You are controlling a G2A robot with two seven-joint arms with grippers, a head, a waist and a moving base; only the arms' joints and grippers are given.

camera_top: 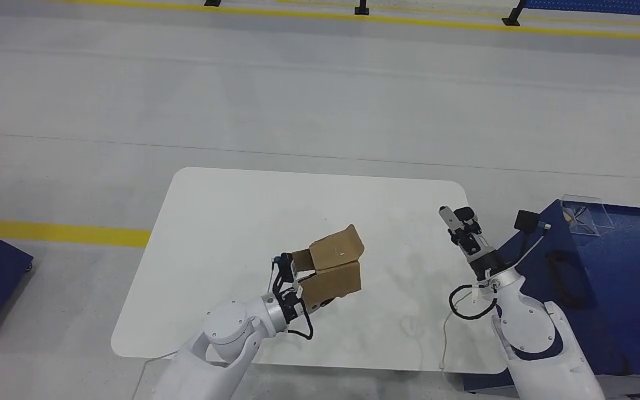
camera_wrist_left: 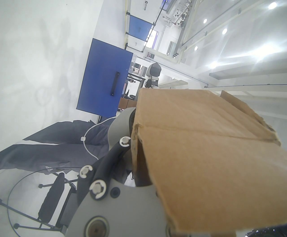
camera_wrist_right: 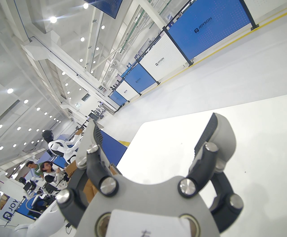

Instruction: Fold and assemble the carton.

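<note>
A rounded white table [camera_top: 250, 200] is set on a pale grey floor [camera_top: 300, 80] marked with yellow lines [camera_top: 70, 233]. A blue cabinet [camera_top: 615, 290] is placed just beside the table. Blue and white partition panels [camera_wrist_right: 208, 29] are ranged along the hall, and the high white ceiling [camera_wrist_right: 22, 33] is lit by rows of round lamps [camera_wrist_right: 53, 19].

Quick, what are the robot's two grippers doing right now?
Left gripper: shut on the carton.
Right gripper: open, holding nothing.
</note>
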